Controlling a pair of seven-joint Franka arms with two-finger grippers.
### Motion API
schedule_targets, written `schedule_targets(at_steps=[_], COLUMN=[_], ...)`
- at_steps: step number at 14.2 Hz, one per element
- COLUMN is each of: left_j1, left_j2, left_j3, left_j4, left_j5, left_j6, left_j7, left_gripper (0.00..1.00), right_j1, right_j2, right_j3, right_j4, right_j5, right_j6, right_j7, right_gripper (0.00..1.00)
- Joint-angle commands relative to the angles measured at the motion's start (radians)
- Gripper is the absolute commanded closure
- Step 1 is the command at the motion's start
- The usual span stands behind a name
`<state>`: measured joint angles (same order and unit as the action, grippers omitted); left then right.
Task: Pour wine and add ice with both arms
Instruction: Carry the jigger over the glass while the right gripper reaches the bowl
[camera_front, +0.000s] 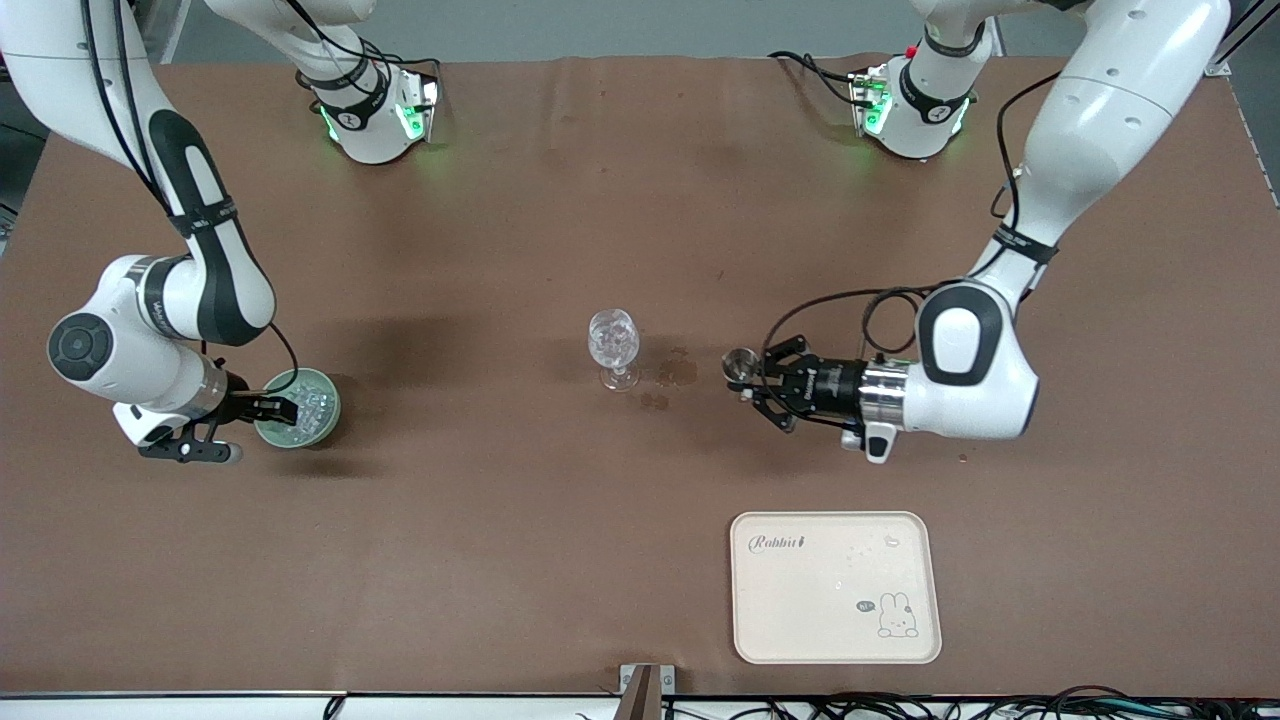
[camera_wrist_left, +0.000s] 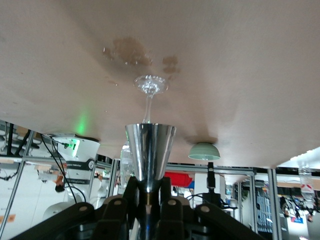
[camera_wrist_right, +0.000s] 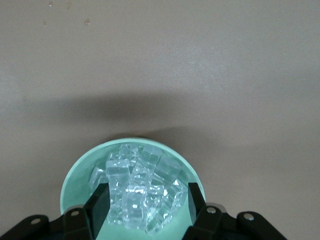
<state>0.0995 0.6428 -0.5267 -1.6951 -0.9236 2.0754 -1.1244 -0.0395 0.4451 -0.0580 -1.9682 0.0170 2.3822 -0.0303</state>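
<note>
Right end effector (camera_wrist_right: 142, 210) straddles ice (camera_wrist_right: 142, 192); tray (camera_front: 835, 587) apart.

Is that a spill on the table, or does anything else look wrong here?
Yes: dark wet-looking blotches stain the brown table beside the foot of the stemmed glass, between it and the metal cup held by the left gripper. They look like spilled liquid. A few drops also dot the tray.
</note>
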Motion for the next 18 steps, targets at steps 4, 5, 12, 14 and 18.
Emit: schedule_targets(at_steps=[4,5,12,14,18], left_j1=[-0.127,-0.150,-0.224,-0.251,-0.267], left_j2=[-0.120,-0.132,-0.141,-0.137,-0.137], left_j3=[0.013,0.016,0.010,0.008,0.008], left_j4=[-0.070,-0.075,-0.028,-0.002,0.011], left_j5=[-0.001,0.014,0.296,0.371,0.445], left_j6=[0.127,0.144,0.173,0.175,0.203], left_j7=[-0.141,-0.170,-0.509,-0.593,-0.689], left_gripper=[0.99,0.99,0.99,0.99,0.99], right_j1=[0.020,0.020,0.016,0.013,0.015], right_j2=[0.004,0.001,-0.043,-0.040,-0.039], right_j3=[0.006,0.006,0.006,0.006,0.006], right_j4=[-0.052,-0.058,-0.060,-0.061,-0.061], right_j5=[0.012,0.012,0.012,0.012,0.012], right_j6=[0.034,0.032,-0.015,-0.014,-0.009], right_j7=[0.035,0.035,0.036,0.036,0.036], right_gripper=[0.32,0.32,0.72,0.77,0.71])
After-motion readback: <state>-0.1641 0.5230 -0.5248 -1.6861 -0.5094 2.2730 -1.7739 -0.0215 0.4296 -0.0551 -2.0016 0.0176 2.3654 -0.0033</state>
